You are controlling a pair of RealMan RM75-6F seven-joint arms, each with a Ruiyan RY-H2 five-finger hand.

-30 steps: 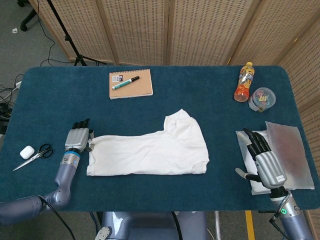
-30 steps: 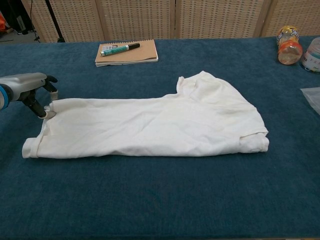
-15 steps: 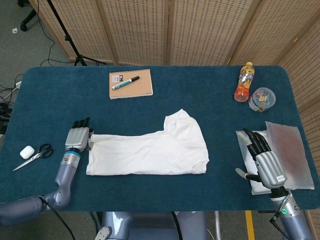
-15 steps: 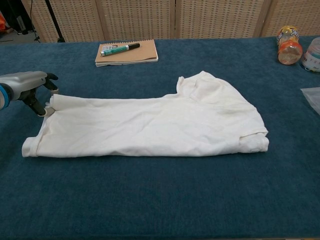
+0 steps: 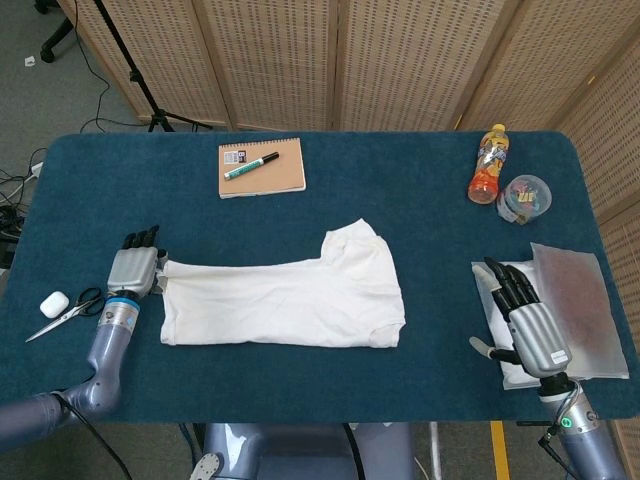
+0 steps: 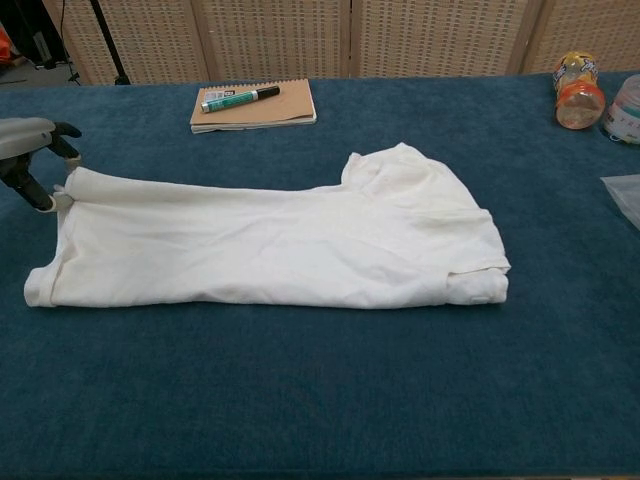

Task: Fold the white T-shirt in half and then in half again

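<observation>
The white T-shirt [image 5: 285, 300] [image 6: 270, 240] lies folded lengthwise across the middle of the blue table, hem to the left, sleeve and collar to the right. My left hand [image 5: 133, 272] [image 6: 30, 150] pinches the far left hem corner of the shirt. That corner is lifted a little off the cloth. My right hand [image 5: 527, 318] hovers over a clear plastic sleeve at the right side of the table, fingers apart, holding nothing. It does not show in the chest view.
Scissors [image 5: 68, 310] and a small white case [image 5: 53, 303] lie left of my left hand. A notebook with a marker [image 5: 261, 166] sits at the back. A bottle [image 5: 488, 163] and a clear tub [image 5: 525, 198] stand back right. Plastic sleeves [image 5: 570, 310] lie at the right edge.
My left hand has pulled the hem corner to the left, and the whole shirt has slid left with it. The right hand has not moved.
</observation>
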